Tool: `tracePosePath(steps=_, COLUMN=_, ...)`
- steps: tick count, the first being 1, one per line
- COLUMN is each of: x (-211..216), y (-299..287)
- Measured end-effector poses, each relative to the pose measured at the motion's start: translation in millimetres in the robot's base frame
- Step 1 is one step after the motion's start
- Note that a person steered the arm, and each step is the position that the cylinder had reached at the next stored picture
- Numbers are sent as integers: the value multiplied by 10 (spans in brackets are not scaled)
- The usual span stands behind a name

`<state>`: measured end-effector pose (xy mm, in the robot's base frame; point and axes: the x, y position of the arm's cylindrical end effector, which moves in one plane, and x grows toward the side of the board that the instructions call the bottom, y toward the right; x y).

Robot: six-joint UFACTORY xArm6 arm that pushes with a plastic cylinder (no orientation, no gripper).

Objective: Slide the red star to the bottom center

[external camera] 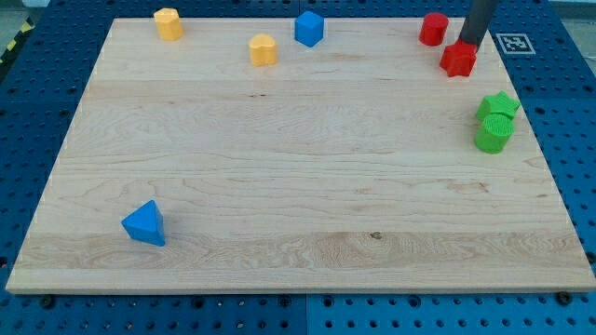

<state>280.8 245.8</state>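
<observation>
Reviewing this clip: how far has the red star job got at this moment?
Done: my tip is at the red star, on its upper side, and the star sits apart from the red cylinder. In hand: the push toward the view's bottom. Left: nearly all the travel, since the star is near the board's top right corner, far from bottom center.

A robotics laboratory test bench. A pale wooden board [298, 186] lies on a blue perforated bench [577, 140] with a regular grid of mounting holes. A black-and-white square marker [514, 43] sits at the board's top right corner, and yellow-black hazard tape [13, 45] crosses the view's top left. Small moulded coloured blocks are scattered on the board.
</observation>
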Motion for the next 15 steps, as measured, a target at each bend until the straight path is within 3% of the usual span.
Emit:
tracePosePath(steps=4, x=414, y=-275)
tracePosePath(steps=7, x=1267, y=-1299)
tracePosePath(steps=8, x=1657, y=-1302)
tracePosePath(steps=11, x=1570, y=-1043)
tracePosePath(steps=15, x=2485, y=-740)
